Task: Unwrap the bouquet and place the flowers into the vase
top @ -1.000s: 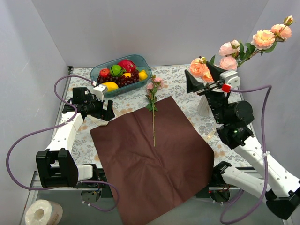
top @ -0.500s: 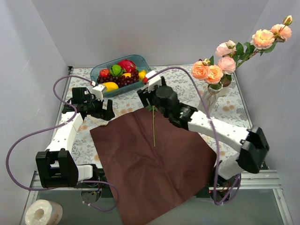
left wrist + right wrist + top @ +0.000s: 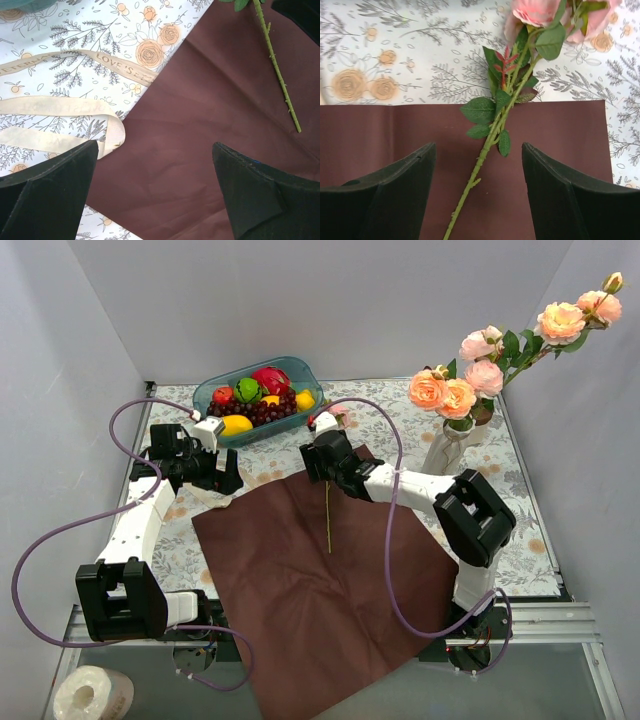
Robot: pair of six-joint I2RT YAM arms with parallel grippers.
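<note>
— Right gripper (image 3: pixel 477 167)?
— Jaws apart, straddling the lone rose (image 3: pixel 487 142) at the maroon paper's (image 3: pixel 380 135) far edge.
— Left gripper (image 3: pixel 155 170)?
— Wide open over the paper's left edge. Other flowers (image 3: pixel 445 395) stood in the vase (image 3: pixel 437 455) near the table's (image 3: pixel 520 490) right edge.

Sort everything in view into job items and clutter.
Job:
- single rose, lying on the paper
- roses standing in the vase
- white vase
- maroon wrapping paper, spread flat
- cream ribbon, loose beside the paper

Clutter:
- teal bowl of fruit
- white roll below the near edge
</note>
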